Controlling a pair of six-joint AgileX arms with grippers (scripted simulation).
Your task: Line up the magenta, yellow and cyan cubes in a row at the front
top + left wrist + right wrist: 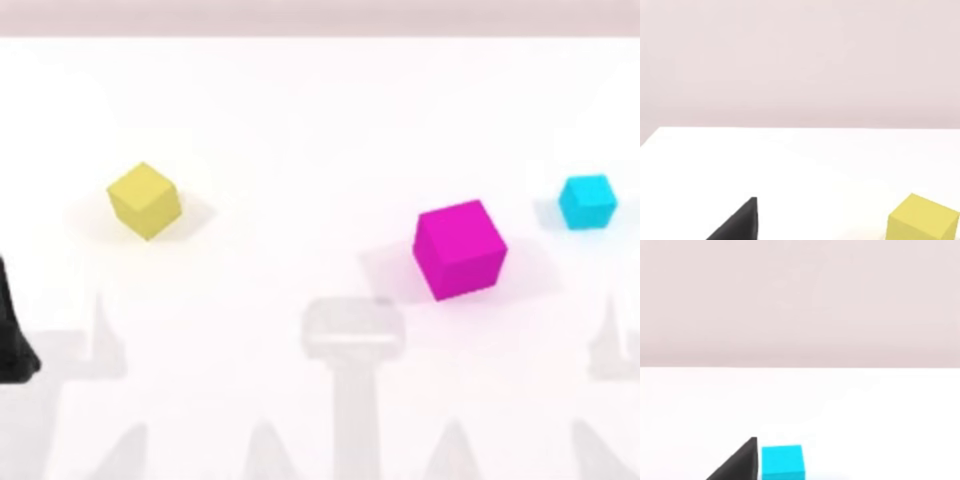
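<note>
- Cubes of three colours lie scattered on the white table; none of them is in a row at the front, so I judge the task to be at its very start, with no cube gripped.
- At the left edge of the top view only a dark part of the left arm shows, low down and apart from every cube. In the left wrist view one dark fingertip of the left gripper appears; whether this gripper is open or closed I cannot tell.
- Next comes the yellow cube, on the left side of the table and turned a little against the table edges. The left wrist view shows it well to the right of that fingertip, not touching it.
- Right of the middle stands the magenta cube, the largest one, also turned, and a little nearer the front than the other two.
- Just beside it, further right, is the cyan cube, the smallest. The right wrist view shows it close beside a dark fingertip of the right gripper; contact is unclear, and the state of this gripper I cannot tell either.
- The right arm does not show in the top view.
- The next move, in my judgement, calls for one arm to descend over its nearest cube, with the fingers matched to its turned faces.
</note>
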